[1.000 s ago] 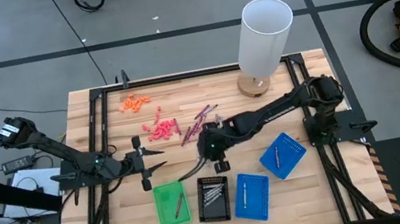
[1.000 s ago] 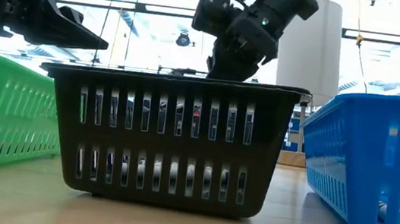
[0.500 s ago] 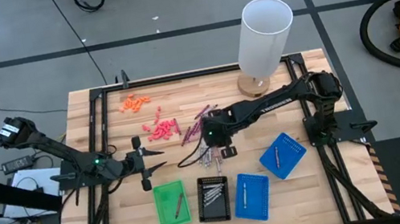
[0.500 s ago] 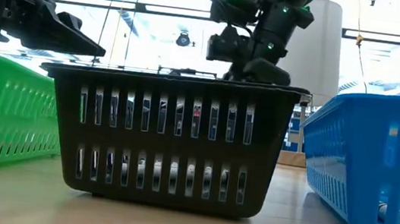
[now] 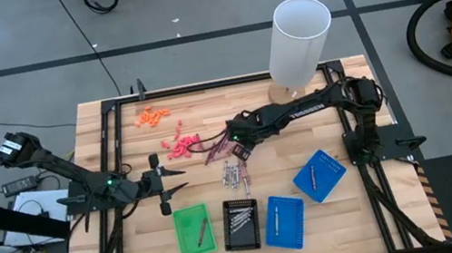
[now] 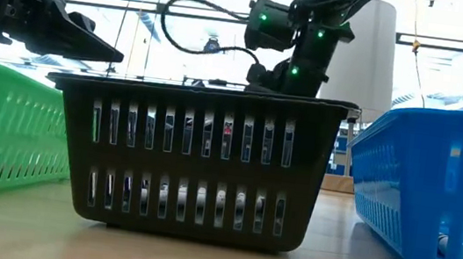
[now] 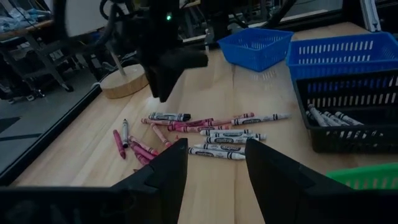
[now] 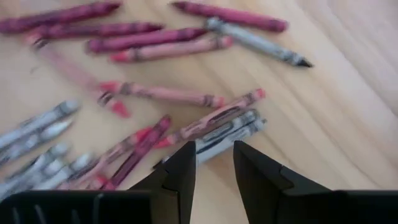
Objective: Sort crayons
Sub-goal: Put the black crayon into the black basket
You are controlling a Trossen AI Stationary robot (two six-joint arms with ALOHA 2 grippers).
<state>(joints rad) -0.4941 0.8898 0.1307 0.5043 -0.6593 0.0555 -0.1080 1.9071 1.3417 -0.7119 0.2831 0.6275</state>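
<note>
Loose crayons lie flat mid-table: a maroon and pink bunch and a few grey ones nearer the trays. My right gripper hangs over the maroon bunch, pointing steeply down. In its wrist view the gripper is open and holds nothing, with a pair of grey crayons and a pink one just beyond its tips. My left gripper waits open at the table's left, level. It looks toward the crayons between its fingers.
Along the near edge stand a green tray, a black tray with grey crayons, and two blue trays. Orange bits and coral bits lie far left. A white cylinder stands at the back.
My right gripper has moved from just beyond the black tray toward the table's far edge, ending over the maroon crayon bunch. It has rolled its wrist on the way. The grey crayons it stood over now show on the table.
</note>
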